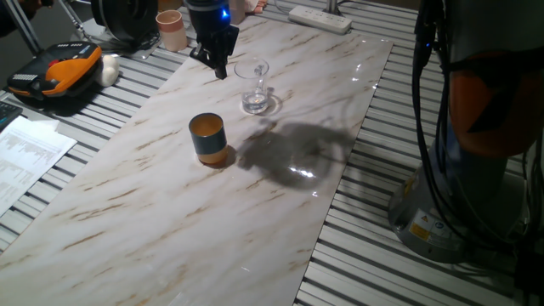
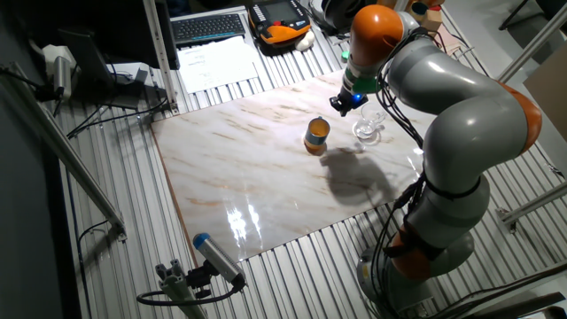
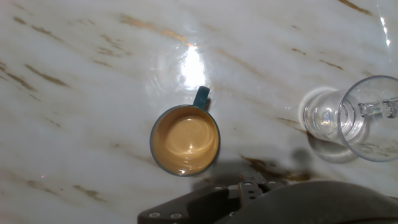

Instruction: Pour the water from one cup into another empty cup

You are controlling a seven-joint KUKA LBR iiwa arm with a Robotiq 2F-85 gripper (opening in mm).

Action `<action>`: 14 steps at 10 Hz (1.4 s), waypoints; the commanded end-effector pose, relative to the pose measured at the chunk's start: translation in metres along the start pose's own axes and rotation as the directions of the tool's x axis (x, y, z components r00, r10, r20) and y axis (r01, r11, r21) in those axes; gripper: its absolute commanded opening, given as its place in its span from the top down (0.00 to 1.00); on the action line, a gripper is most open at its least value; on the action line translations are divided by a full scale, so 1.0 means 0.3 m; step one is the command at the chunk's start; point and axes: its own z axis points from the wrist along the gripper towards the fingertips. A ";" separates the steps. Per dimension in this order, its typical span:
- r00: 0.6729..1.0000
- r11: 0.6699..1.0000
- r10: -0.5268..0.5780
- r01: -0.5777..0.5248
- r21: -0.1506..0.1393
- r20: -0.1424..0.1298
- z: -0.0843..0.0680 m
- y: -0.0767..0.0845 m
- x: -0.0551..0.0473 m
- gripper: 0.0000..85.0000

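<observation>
Marble-look slab [image 1: 170, 221] on a slatted metal table [image 1: 408, 280], one fixed view: my gripper [image 1: 218, 61] hangs above the far part of the slab, just left of the clear glass cup [image 1: 253, 85], not touching it; fingers look close together with nothing between them, but I cannot tell for sure how far apart they are. Water in the glass is not discernible. Teal cup [image 1: 206, 138] with orange inside stands upright nearer the camera, apart from the glass. Pinkish-beige cup [image 1: 171, 31] sits off the slab at the back, power strip [image 1: 320, 18] beyond. Other fixed view: gripper [image 2: 347, 102] between and above teal cup [image 2: 316, 136] and glass [image 2: 368, 131]; keyboard [image 2: 209, 27] behind. Hand view: teal cup [image 3: 185, 140] centre, handle pointing up-frame, interior empty; glass [image 3: 348, 118] at right edge, both on the slab.
</observation>
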 end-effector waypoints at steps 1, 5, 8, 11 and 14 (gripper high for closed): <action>1.000 1.000 0.002 -0.002 0.000 0.000 0.000 0.000 0.000 1.00; 1.000 1.000 0.002 -0.002 0.000 0.002 0.000 0.001 0.000 1.00; 1.000 1.000 0.000 0.000 0.002 0.002 0.000 0.003 0.001 1.00; 1.000 1.000 0.000 0.000 0.003 0.002 0.000 0.004 0.001 1.00; 1.000 1.000 -0.009 0.009 -0.003 -0.005 0.000 0.005 0.000 1.00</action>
